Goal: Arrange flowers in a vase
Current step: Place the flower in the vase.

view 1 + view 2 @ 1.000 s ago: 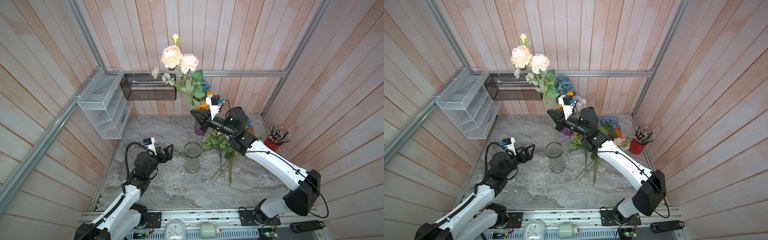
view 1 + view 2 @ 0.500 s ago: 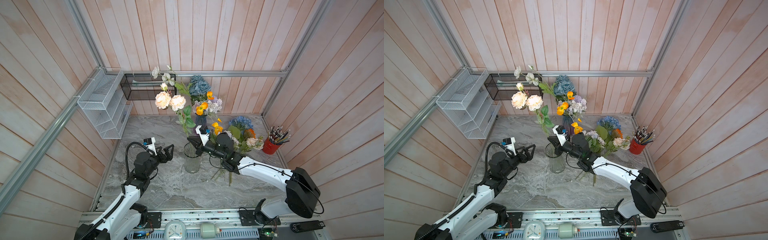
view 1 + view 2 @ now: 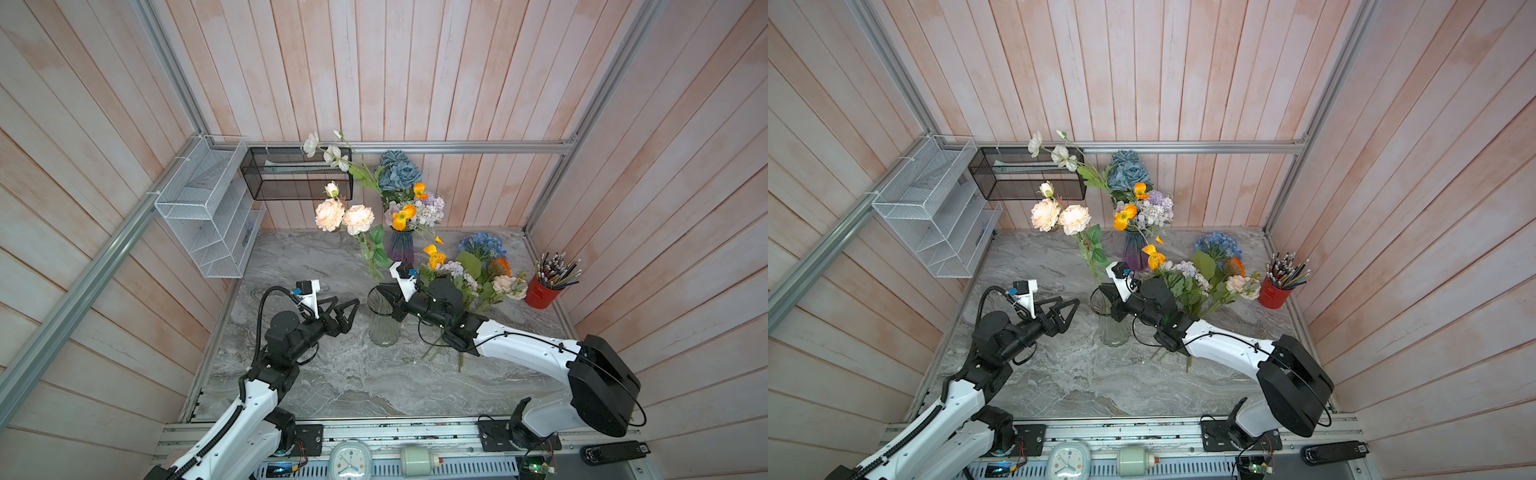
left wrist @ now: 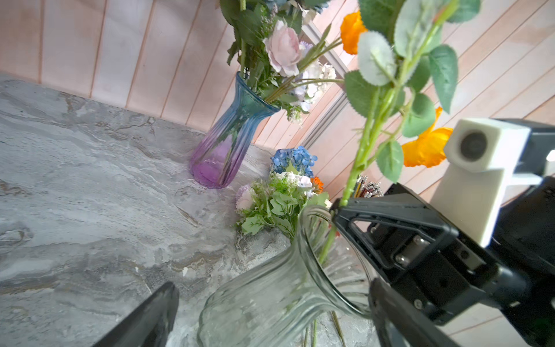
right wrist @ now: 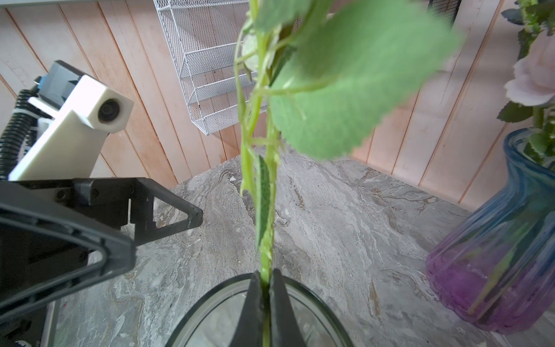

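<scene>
One grey marble-patterned tabletop [image 3: 353, 382] fills the lower middle of both top views. Right of centre on it lies a heap of loose mixed artificial flowers [image 3: 478, 270], and behind centre a blue-to-violet ribbed glass vase [image 3: 401, 249] holds a bouquet. At centre stands a clear ribbed glass vase [image 3: 382, 328]. The left gripper [image 3: 345, 309] hangs just left of it, jaws spread wide and empty. The right gripper [image 5: 264, 279] sits at its rim, jaws pinched together on the green stem of a peach rose spray [image 3: 357, 219]. The stem's foot dips inside and the blooms lean up-left. A red metal cup of pencils [image 3: 540, 293] stands at far right.
</scene>
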### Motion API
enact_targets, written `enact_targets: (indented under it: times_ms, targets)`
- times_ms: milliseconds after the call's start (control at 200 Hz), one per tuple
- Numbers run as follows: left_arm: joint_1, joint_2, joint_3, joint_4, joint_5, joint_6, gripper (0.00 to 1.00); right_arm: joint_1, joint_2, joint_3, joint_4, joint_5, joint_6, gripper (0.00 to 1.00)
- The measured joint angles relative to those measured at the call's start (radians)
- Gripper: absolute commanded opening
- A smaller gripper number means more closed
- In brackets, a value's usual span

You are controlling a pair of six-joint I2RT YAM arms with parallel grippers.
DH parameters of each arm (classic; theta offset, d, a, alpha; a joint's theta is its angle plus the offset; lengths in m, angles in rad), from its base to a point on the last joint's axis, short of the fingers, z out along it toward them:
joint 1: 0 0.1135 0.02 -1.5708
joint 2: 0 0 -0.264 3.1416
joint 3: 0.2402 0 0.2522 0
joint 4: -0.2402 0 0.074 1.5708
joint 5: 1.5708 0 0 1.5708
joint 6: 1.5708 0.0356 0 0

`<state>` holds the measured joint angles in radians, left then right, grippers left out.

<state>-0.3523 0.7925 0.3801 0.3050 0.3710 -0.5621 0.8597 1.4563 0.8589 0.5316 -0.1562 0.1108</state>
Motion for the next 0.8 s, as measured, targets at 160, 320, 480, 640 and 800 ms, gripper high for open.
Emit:
enact_targets:
  times_ms: [160, 320, 480, 640, 800]
  targets:
    - [-0.032, -0.006, 0.003, -0.002, 0.003, 0.0, 1.0, 0.001, -0.013, 0.0, -0.027, 0.002, 0.015, 0.26]
    - [-0.043, -0.007, 0.021, -0.002, -0.005, 0.001, 1.0, 0.002, -0.024, 0.0, -0.051, 0.002, 0.019, 0.28]
    - [-0.049, -0.008, 0.036, 0.008, -0.012, 0.0, 1.0, 0.002, -0.039, 0.0, -0.085, 0.005, 0.019, 0.29]
    - [-0.057, -0.012, 0.037, 0.007, -0.013, -0.001, 1.0, 0.002, -0.084, 0.0, -0.157, 0.01, 0.024, 0.3]
    - [-0.071, -0.045, 0.037, -0.006, -0.016, -0.007, 1.0, 0.002, -0.202, -0.004, -0.212, 0.03, 0.055, 0.32]
